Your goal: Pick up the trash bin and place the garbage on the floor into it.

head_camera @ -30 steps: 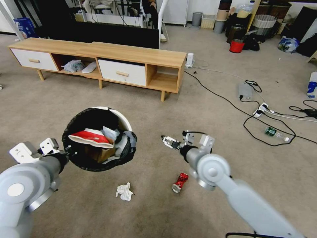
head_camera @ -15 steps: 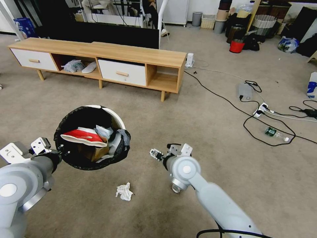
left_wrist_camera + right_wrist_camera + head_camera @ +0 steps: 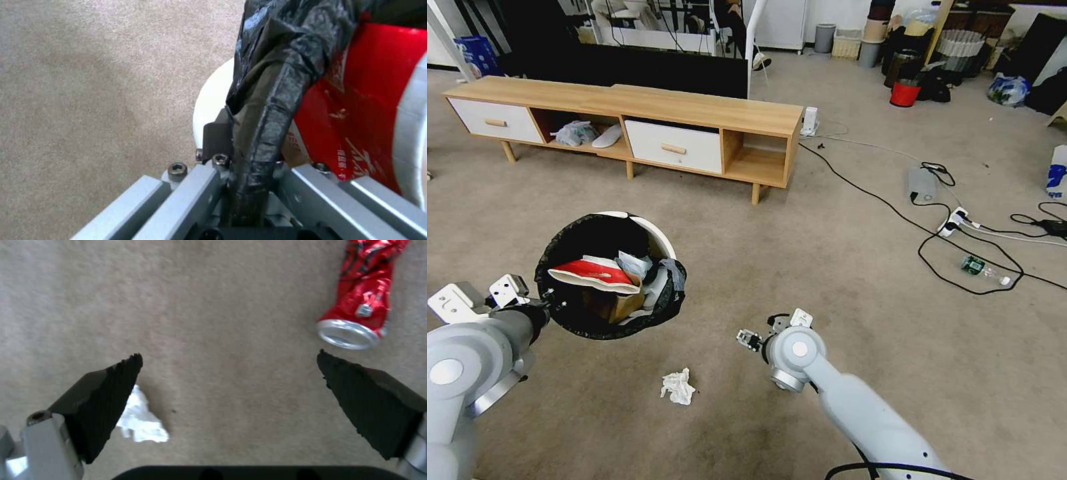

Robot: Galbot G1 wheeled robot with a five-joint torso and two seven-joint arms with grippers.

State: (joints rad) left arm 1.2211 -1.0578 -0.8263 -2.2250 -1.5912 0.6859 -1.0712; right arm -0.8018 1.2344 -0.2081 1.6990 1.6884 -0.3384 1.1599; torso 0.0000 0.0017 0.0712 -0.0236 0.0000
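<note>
The trash bin (image 3: 664, 239), white with a black bag over its rim, hangs above the carpet at left. My left gripper (image 3: 546, 305) is shut on its near rim. In the left wrist view the left gripper (image 3: 249, 146) clamps the bag-covered rim (image 3: 267, 110), next to a red-white wrapper (image 3: 369, 110) inside the bin. Brown paper and tissues also lie inside. My right gripper (image 3: 749, 340) is low over the floor, and its open fingers (image 3: 106, 396) straddle bare carpet. A crushed red can (image 3: 365, 300) lies just beyond one fingertip. A white tissue (image 3: 678, 387) (image 3: 140, 421) lies by the other. A green-labelled bottle (image 3: 977, 267) lies far right.
A long wooden TV cabinet (image 3: 627, 113) stands behind the bin. Black cables (image 3: 920, 240) and a power strip (image 3: 954, 220) cross the carpet at right. A red bucket (image 3: 905, 93) and a grey bin (image 3: 824, 37) stand far back. Open carpet surrounds both grippers.
My right arm has come down and back toward me, and now hides the red can in the head view. The held bin has shifted slightly left.
</note>
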